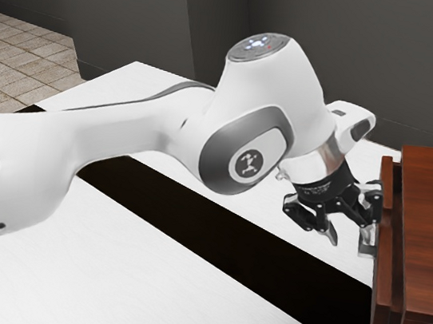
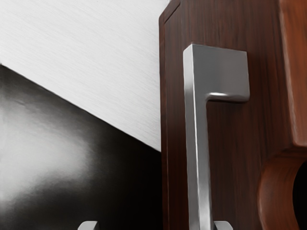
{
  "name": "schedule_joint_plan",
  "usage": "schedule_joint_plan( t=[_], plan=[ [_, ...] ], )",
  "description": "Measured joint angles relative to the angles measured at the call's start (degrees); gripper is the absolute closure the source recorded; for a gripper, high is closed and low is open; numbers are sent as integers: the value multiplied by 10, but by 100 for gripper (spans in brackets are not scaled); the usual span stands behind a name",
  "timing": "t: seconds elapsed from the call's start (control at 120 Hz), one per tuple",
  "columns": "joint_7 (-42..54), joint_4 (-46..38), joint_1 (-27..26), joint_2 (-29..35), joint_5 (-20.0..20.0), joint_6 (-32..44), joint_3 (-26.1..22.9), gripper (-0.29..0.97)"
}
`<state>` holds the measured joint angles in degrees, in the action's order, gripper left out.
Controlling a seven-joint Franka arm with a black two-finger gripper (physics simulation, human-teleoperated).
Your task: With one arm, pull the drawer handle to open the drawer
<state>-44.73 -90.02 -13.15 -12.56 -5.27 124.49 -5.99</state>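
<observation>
A dark red-brown wooden cabinet [image 1: 431, 240] stands at the exterior view's right. Its drawer front [image 1: 385, 234] faces my arm and carries a silver bar handle [image 1: 367, 246]. My black gripper [image 1: 349, 231] is right at that handle, open, with the fingers spread on either side of the bar. In the wrist view the handle [image 2: 196, 143] runs along the drawer front [image 2: 235, 167]. Two fingertips [image 2: 88, 224] peek in at the edge, one close beside the bar and the other well away from it. The drawer front stands slightly proud of the cabinet body [image 2: 292, 72].
A white table [image 1: 143, 281] lies under the arm, crossed by a wide black strip [image 1: 229, 244] that reaches the cabinet's foot. Dark grey walls stand behind, and a tiled floor [image 1: 14, 53] shows at the exterior view's upper left.
</observation>
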Motion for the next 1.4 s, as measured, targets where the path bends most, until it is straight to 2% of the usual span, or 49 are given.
schedule_joint_plan(
  t=[0.342,1.4],
  plan=[
    [3,-29,8,20,8,4,0,48],
    [5,-95,31,73,19,17,1,48]
  ],
)
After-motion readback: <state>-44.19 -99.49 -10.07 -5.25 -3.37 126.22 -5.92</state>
